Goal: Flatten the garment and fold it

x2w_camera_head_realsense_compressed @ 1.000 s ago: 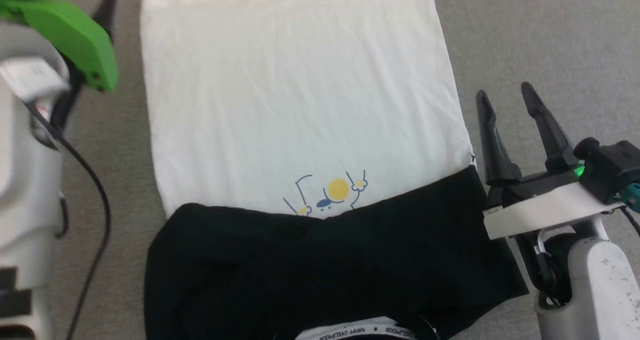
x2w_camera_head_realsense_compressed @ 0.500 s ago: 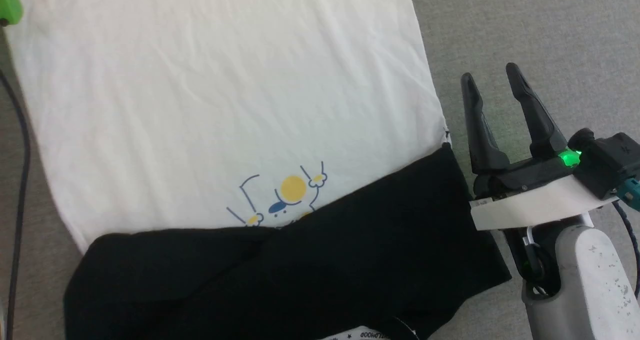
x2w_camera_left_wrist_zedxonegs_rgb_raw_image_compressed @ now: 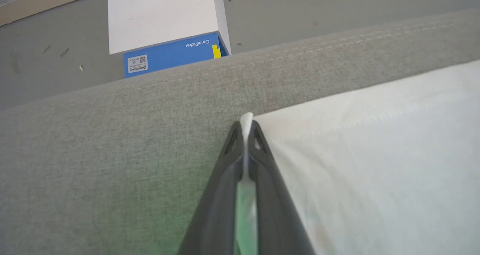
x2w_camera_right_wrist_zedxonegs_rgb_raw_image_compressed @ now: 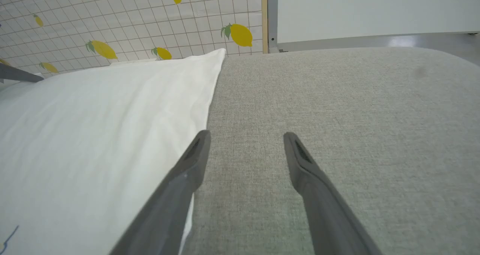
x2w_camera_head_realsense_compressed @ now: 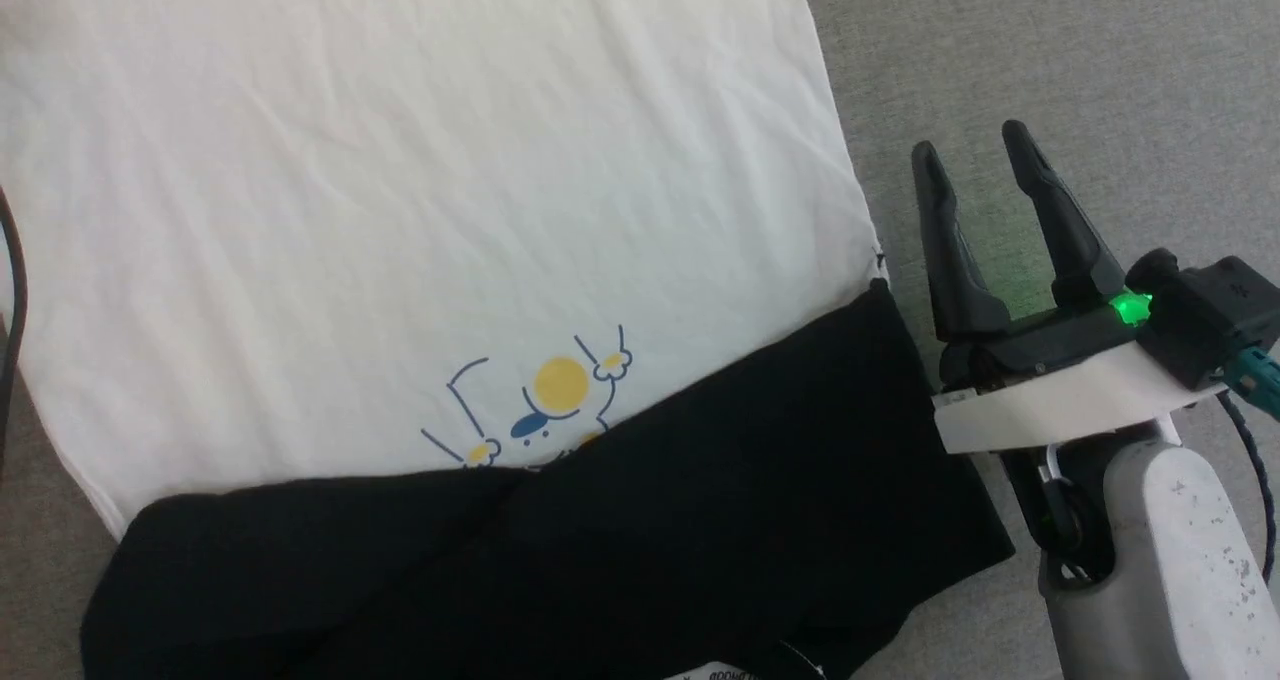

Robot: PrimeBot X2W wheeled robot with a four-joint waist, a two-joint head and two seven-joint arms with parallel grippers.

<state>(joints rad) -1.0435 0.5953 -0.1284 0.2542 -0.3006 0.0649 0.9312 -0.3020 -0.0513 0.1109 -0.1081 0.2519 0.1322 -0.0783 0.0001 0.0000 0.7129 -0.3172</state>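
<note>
A soft white shirt with black sleeves [x2w_camera_head_realsense_compressed: 400, 180] lying on grey fabric surface [x2w_camera_head_realsense_compressed: 1050, 40], left gripper [x2w_camera_left_wrist_zedxonegs_rgb_raw_image_compressed: 246, 124] with jaws pinching its white corner, right gripper [x2w_camera_head_realsense_compressed: 967, 140] with jaws spread just beside its edge

Head camera looks steeply down on the garment [x2w_camera_head_realsense_compressed: 400, 160] — wrist cameras skim low and close, left at its corner, right along its right edge; all share the grey surface [x2w_camera_right_wrist_zedxonegs_rgb_raw_image_compressed: 337, 97].
</note>
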